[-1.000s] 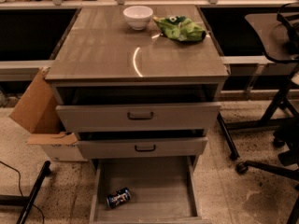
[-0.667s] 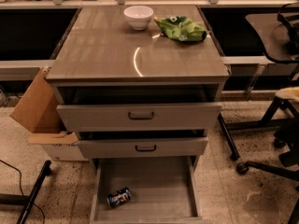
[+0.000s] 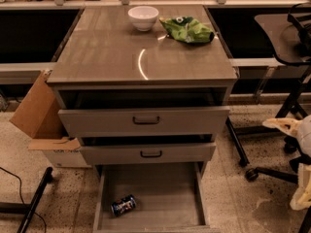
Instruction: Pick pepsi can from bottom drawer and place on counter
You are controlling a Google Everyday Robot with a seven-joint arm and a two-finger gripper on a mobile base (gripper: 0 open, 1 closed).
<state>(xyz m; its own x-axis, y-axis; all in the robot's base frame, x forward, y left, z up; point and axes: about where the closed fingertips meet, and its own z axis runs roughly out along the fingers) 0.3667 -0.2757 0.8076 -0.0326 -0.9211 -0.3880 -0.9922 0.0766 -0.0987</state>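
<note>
Gripper (image 3: 285,125) first: it shows as a pale, blurred shape at the right edge, beside the cabinet at about the height of the upper drawers, well apart from the can, and whether it is apart or together I cannot tell. A second ago that edge showed only floor and chair; the arm has since swung into view, which I take as the start of the reach, with nothing grasped yet. The pepsi can (image 3: 123,205) lies on its side in the near left corner of the bottom drawer (image 3: 163,188), close to the left wall. That drawer is pulled out fully, its floor otherwise bare. Above it the two shallower drawers (image 3: 146,121) stand slightly open and overhang its far part, so the descent likely has to come from the near side. The counter (image 3: 107,52) carries a white bowl (image 3: 143,17) and a green chip bag (image 3: 187,29) at its far end. A cardboard box (image 3: 34,111) leans at the left.
</note>
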